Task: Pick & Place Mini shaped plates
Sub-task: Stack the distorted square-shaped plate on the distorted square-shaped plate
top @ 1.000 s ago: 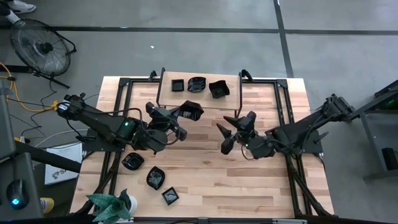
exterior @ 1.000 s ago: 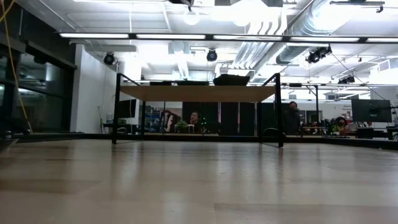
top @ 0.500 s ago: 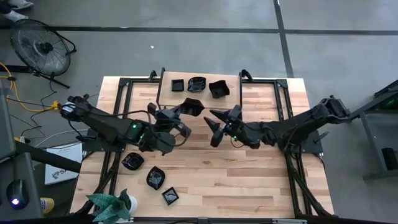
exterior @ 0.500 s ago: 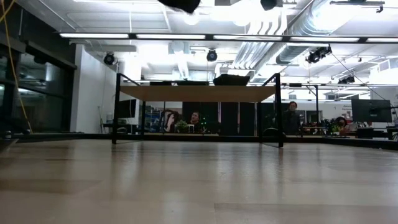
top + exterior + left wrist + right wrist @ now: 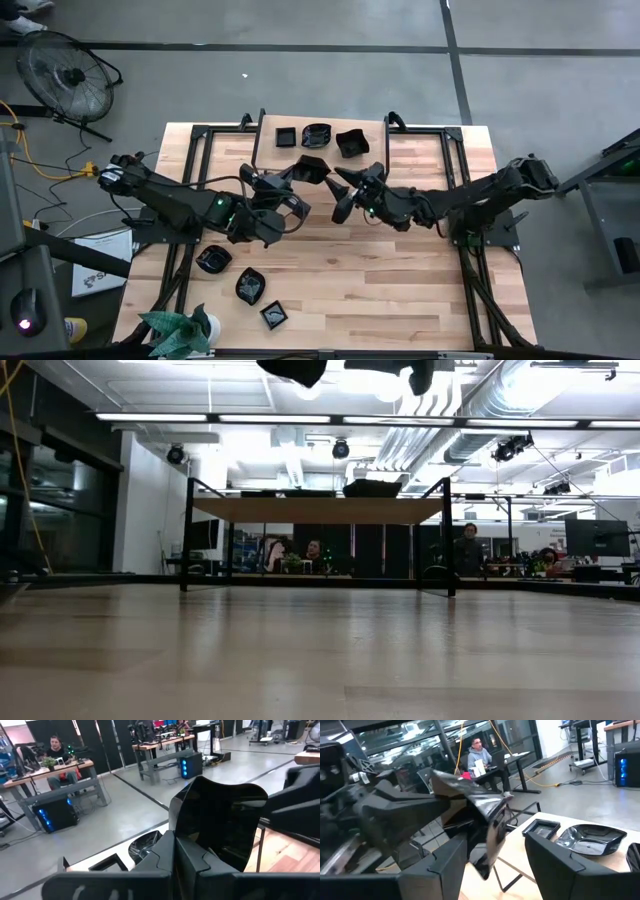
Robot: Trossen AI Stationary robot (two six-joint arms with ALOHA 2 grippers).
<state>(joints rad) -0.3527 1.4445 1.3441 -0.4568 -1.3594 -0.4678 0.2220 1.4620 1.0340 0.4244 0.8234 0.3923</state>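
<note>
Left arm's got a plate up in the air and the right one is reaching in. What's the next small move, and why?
Probably ease the right gripper forward until its open fingers straddle the black plate's free edge. The left gripper is shut on that plate, held above the table, and the right wrist view shows the plate just ahead of the right fingers, not yet gripped. It looks like a handover.

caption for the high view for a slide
Left tool holds a black plate up to the open right tool above the wooden table.
</note>
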